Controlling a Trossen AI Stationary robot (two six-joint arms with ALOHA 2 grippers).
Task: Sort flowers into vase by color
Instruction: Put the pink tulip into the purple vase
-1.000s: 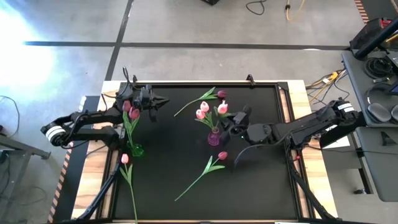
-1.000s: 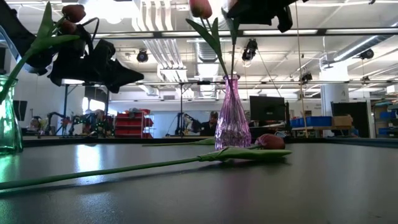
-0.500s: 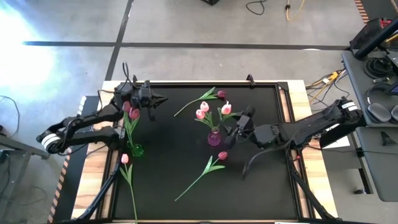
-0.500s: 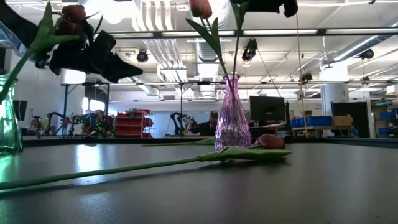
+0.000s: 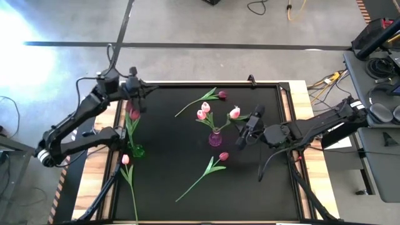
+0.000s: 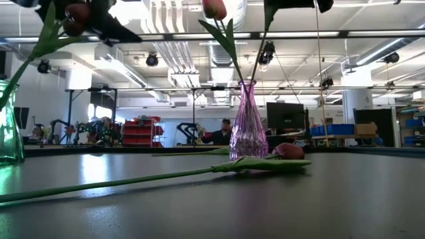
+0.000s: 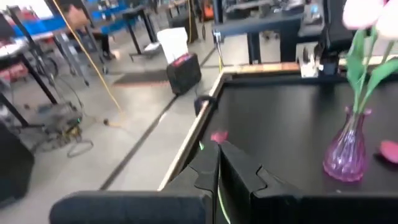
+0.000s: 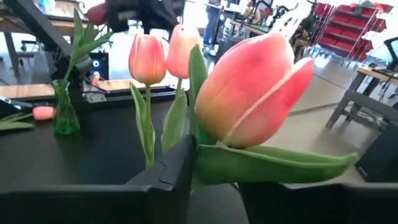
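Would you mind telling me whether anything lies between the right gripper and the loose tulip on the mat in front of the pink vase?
Nothing visible does. The right gripper sits beside the pink vase, open around a pink tulip. The loose tulip lies nearer the front edge, with bare mat between them.

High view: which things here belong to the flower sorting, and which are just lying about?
Part of the job:
- purple vase with pale pink tulips
- green vase with dark red tulips
- loose tulips on the table: one, another, a third
- right gripper open around pink tulip
- left gripper, shut

Lying about:
- cables on the floor
- headphones
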